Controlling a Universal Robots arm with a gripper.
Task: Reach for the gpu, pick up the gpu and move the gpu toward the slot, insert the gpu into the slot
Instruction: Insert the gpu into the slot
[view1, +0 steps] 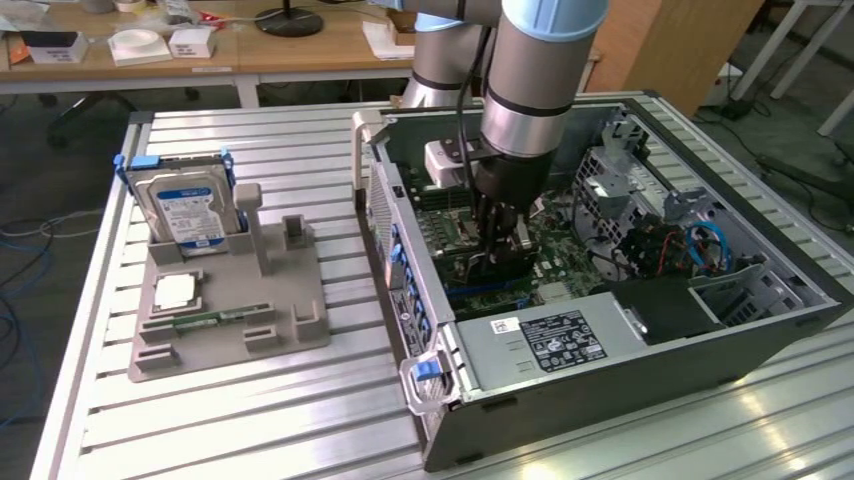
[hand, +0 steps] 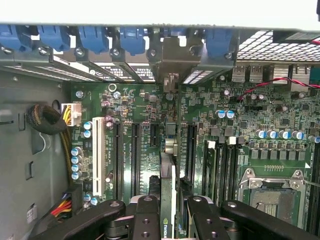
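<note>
Gripper (hand: 170, 212) fingers (hand: 146, 217) are closed on the gpu (hand: 169, 200), which we see held edge-on, upright over the green motherboard (hand: 145, 110) inside the open computer case (view1: 641, 350). We note the card standing in line with a slot (hand: 172, 135), its bracket end toward the case's rear wall.

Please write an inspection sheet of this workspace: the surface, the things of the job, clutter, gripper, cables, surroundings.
Surface: slatted metal table, holding an open computer case.
Job's things: gpu held edge-on between the fingers, above the green motherboard; slot under it. Whether the card is seated cannot be told.
Clutter: grey fixture with a hard drive standing upright and a small green memory stick.
Gripper: gripper shut on the gpu, inside the case.
Cables: yellow and black bundle; red wire; blue cable.
Surroundings: wooden desk behind the table.
</note>
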